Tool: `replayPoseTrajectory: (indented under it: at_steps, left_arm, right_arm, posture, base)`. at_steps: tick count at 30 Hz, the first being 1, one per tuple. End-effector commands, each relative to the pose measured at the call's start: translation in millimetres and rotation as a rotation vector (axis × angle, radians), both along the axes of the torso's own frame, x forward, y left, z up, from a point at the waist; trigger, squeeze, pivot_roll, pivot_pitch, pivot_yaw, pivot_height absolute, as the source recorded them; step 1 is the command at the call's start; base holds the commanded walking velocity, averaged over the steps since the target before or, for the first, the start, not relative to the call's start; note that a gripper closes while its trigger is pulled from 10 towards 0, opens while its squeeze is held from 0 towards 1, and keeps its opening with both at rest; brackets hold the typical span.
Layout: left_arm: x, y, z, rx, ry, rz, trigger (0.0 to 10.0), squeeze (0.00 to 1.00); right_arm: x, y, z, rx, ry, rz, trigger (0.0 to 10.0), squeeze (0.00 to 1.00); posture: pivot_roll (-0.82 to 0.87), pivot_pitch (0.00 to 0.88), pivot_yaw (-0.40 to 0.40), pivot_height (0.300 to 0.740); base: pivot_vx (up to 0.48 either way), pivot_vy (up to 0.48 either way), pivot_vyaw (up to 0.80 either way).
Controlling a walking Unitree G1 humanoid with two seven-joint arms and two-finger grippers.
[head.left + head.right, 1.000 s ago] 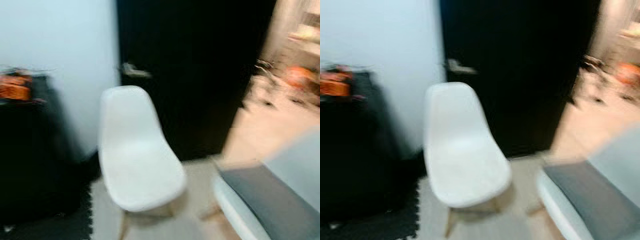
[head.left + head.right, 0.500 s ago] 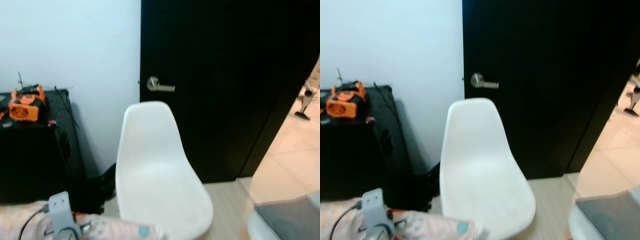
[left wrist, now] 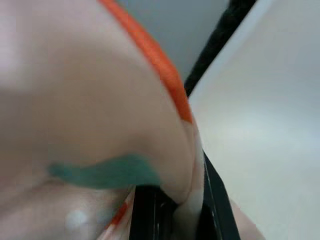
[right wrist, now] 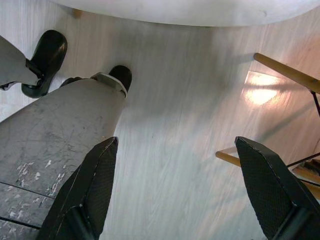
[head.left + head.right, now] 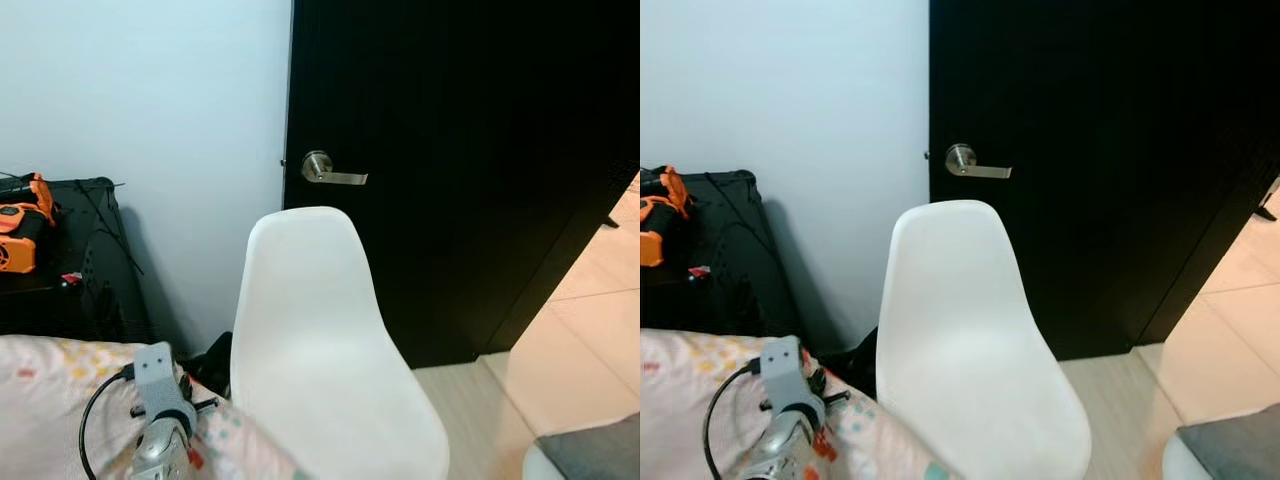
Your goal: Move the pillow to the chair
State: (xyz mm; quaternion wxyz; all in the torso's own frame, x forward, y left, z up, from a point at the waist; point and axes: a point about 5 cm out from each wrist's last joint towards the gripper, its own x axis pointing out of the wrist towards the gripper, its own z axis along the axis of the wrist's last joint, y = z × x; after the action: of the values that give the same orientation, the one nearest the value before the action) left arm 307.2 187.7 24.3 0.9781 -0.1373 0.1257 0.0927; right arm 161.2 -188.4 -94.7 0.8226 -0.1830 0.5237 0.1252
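The pillow [image 5: 50,400] is pale pink with coloured spots and fills the lower left, just left of the white shell chair [image 5: 320,370]. My left arm's wrist [image 5: 160,410] is lifting the pillow, its cable looping beside it. In the left wrist view my left gripper [image 3: 180,215] is shut on a fold of the pillow [image 3: 90,115], with the chair's white seat [image 3: 270,115] right beside it. My right gripper [image 4: 182,200] hangs open over the wooden floor, beside my own leg [image 4: 55,135].
A black door [image 5: 450,150] with a silver lever handle [image 5: 330,170] stands behind the chair. A black cabinet [image 5: 90,270] with an orange tool [image 5: 20,235] is at the left wall. A second chair's grey cushion [image 5: 595,460] shows at the lower right, with pale floor [image 5: 590,320] beyond.
The view has steadied from a blur and shifted. The pillow and my left wrist have risen higher in view, close against the chair's left side.
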Motion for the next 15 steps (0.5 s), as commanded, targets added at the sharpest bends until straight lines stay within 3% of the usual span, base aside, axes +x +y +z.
replayPoseTrajectory:
  at_steps: [1,6,15]
  left_arm:
    - [31.3,-11.1,57.4,0.040,-0.286,-0.054,10.0,0.00]
    - [44.2,-5.2,96.8,0.052,-0.437,-0.004,10.0,0.00]
    - [50.0,5.4,139.5,0.090,-0.580,0.001,10.0,0.00]
  right_arm:
    - [-5.7,-4.2,-1.8,-0.012,0.019,-0.001,10.0,0.00]
    - [-6.4,-3.1,-2.2,-0.008,0.021,0.002,10.0,0.00]
    - [-9.9,-0.7,-3.9,0.004,0.031,-0.007,10.0,0.00]
  posture:
    - [0.02,0.014,-0.065,0.740]
    - [0.03,0.018,-0.063,0.740]
    - [0.03,0.025,-0.048,0.740]
  base:
    - [0.000,0.000,0.00]
    - [0.000,-0.311,0.00]
    - [0.000,-0.453,0.00]
